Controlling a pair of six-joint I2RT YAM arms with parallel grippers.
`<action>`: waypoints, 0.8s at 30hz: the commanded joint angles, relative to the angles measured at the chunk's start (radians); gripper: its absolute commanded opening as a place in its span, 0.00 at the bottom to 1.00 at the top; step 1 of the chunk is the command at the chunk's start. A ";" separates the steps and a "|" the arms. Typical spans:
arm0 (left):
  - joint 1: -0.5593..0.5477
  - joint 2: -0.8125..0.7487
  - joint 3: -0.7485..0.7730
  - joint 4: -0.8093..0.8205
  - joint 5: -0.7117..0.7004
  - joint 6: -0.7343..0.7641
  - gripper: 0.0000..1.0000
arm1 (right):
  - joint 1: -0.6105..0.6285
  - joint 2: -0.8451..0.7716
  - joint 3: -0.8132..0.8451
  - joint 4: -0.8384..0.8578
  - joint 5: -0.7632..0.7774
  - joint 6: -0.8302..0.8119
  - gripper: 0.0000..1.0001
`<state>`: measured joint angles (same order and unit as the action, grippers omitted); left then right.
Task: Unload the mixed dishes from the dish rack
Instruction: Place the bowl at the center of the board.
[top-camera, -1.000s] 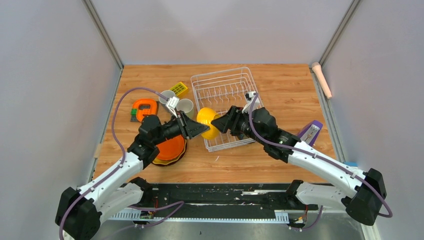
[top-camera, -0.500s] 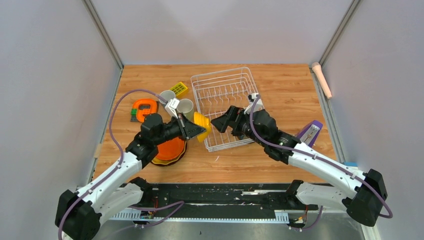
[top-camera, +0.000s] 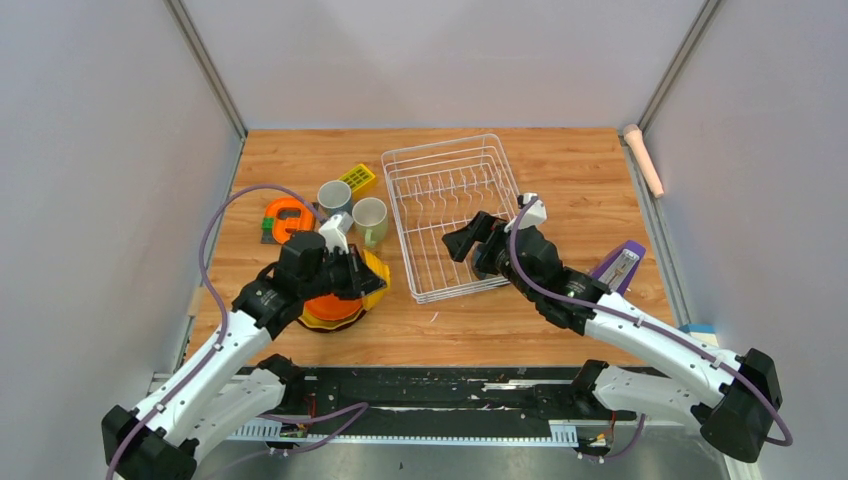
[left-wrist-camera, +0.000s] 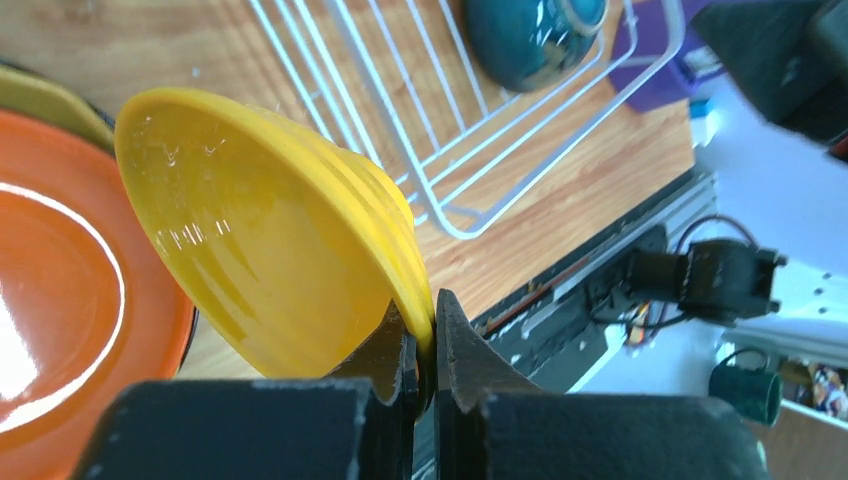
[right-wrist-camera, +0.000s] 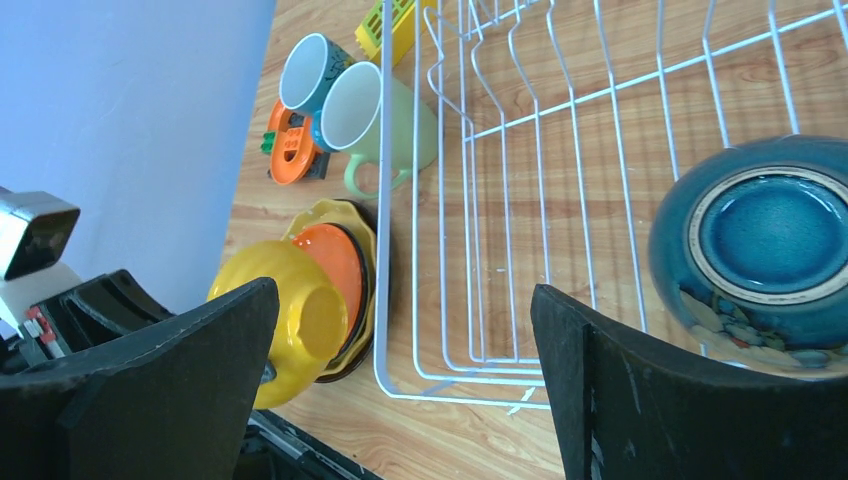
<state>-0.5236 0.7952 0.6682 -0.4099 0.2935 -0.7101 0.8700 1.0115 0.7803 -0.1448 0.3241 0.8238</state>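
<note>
Wood tabletop (top-camera: 560, 165), plain grey walls (top-camera: 100, 150) on three sides. Left gripper (left-wrist-camera: 428, 322) clenched on rim of yellow bowl (left-wrist-camera: 260, 230), tilted above orange plate (left-wrist-camera: 60, 300). Right gripper (right-wrist-camera: 405, 290) spread wide, holding nothing, over dish rack (top-camera: 440, 185); dark bowl (right-wrist-camera: 760, 240) inside.

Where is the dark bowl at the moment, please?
The dark bowl sits upside down inside the rack, at the right of the right wrist view.

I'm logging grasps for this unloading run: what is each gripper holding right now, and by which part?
The left gripper pinches the yellow bowl by its rim, jaws shut on the edge. The right gripper is open and holds nothing.
</note>
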 joint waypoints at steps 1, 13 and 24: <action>-0.014 -0.029 0.021 -0.148 0.049 0.109 0.00 | 0.000 -0.013 0.014 -0.027 0.053 -0.001 1.00; -0.108 -0.070 -0.040 -0.229 0.052 0.059 0.00 | -0.004 -0.037 0.008 -0.062 0.106 0.008 1.00; -0.301 0.169 0.023 -0.215 -0.187 0.019 0.00 | -0.028 0.026 0.044 -0.144 0.100 0.023 1.00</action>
<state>-0.7876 0.9222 0.6193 -0.6399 0.2329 -0.6762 0.8528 1.0180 0.7826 -0.2611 0.4099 0.8333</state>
